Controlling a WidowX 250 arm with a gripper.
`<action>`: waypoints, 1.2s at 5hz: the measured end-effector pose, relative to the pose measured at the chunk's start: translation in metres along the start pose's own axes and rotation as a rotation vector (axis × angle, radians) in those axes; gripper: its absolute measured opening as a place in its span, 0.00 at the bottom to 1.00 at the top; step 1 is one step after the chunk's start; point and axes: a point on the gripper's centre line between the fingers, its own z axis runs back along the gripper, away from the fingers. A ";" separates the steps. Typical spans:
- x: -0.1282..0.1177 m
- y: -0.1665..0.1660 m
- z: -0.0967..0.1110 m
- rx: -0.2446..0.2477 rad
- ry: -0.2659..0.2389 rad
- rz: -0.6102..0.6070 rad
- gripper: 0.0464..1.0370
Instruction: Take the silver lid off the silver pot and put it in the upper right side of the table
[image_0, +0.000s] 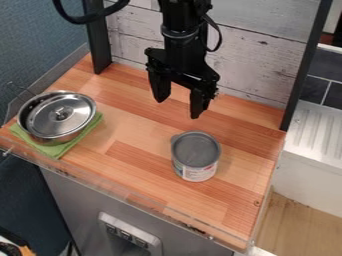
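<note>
An end effector (179, 106), fingers apart, hangs above the bench (143, 145), well to the right of a silver pot (71, 136) topped by its silver lid (45, 119). A grip that misses the lid's small central knob (62, 113) could slip, or push the pot across the green cloth (56, 149) beneath it; a low carry could clip the can (194, 159) in front of the end effector. The lid is round, shiny and seated inside the pot's rim.
</note>
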 end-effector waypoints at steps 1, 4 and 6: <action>-0.005 -0.001 -0.009 -0.005 0.033 -0.003 0.96; -0.052 0.082 -0.005 0.024 0.061 0.110 0.96; -0.075 0.137 -0.006 0.053 0.094 0.181 0.96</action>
